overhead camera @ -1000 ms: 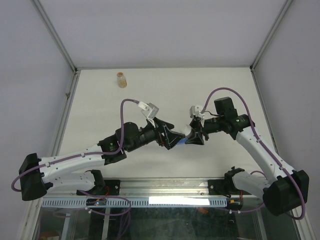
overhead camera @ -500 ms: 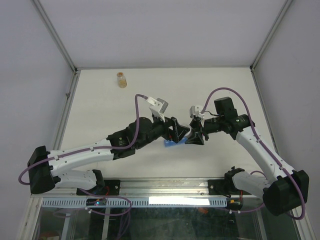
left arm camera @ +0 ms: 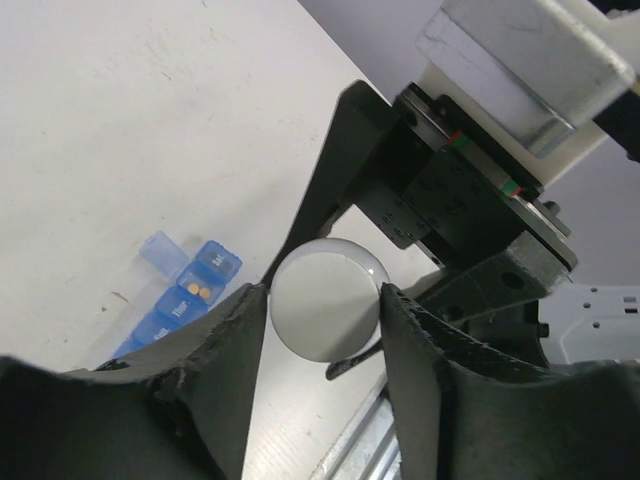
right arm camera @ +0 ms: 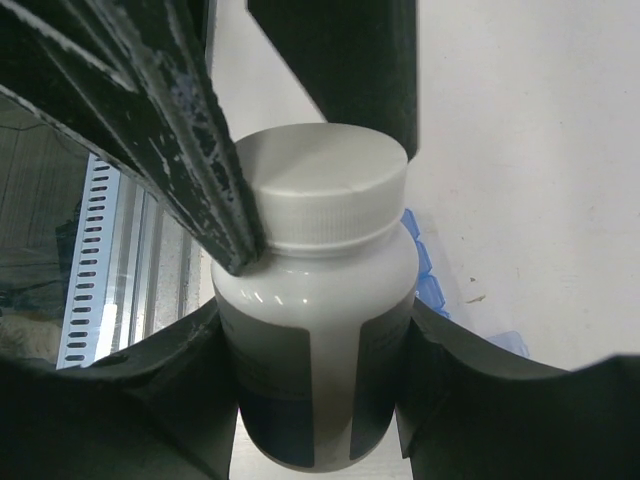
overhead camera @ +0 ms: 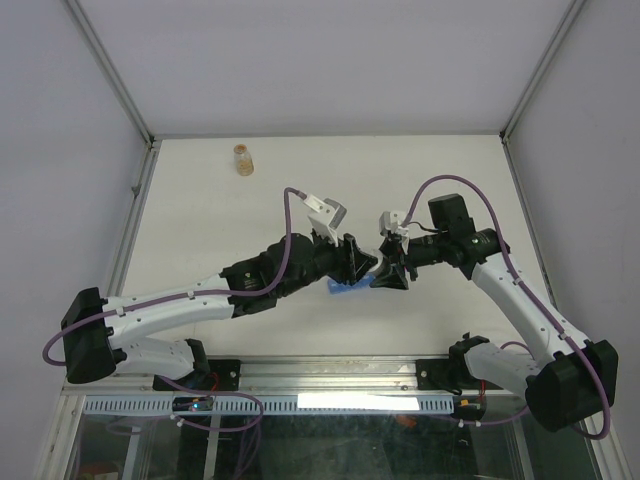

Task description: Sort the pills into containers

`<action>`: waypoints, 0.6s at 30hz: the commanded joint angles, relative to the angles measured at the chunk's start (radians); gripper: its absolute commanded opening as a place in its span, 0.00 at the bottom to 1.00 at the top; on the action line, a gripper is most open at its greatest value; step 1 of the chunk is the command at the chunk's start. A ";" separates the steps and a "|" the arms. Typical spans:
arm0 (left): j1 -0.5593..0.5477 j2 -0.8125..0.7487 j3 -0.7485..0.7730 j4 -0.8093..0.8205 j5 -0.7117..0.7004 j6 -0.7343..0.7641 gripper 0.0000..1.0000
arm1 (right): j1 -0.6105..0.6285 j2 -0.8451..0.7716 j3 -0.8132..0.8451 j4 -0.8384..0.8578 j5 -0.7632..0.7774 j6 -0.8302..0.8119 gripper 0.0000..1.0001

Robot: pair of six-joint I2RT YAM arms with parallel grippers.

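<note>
My right gripper (right arm camera: 315, 345) is shut on the body of a white pill bottle (right arm camera: 315, 320) and holds it above the table. My left gripper (left arm camera: 325, 300) has its fingers against both sides of the bottle's round white cap (left arm camera: 327, 298). One left finger (right arm camera: 190, 140) presses the cap's rim in the right wrist view. The two grippers meet nose to nose at the table's middle (overhead camera: 375, 265). Below them lie the blue containers (left arm camera: 180, 300), one lid open with two orange pills (left arm camera: 199, 290) inside. The strip (overhead camera: 348, 287) is partly hidden under the grippers.
A small amber bottle (overhead camera: 241, 159) stands far back on the left of the white table (overhead camera: 200, 220). The metal rail (overhead camera: 330, 370) of the near edge runs just below the arms' bases. Grey walls close the table on three sides.
My left arm has reached right and forward to the bottle, and its jaws have closed in onto the cap. The right arm and the bottle have stayed still.
</note>
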 commanded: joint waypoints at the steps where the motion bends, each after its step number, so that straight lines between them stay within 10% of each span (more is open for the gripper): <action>1: -0.007 -0.003 0.046 0.014 0.049 0.002 0.43 | -0.004 -0.015 0.031 0.037 -0.019 0.008 0.00; 7: -0.004 -0.017 0.021 0.051 0.177 0.092 0.17 | -0.005 -0.015 0.031 0.037 -0.020 0.008 0.00; 18: 0.155 0.002 -0.085 0.182 1.048 0.809 0.17 | -0.005 -0.024 0.032 0.034 -0.026 0.007 0.00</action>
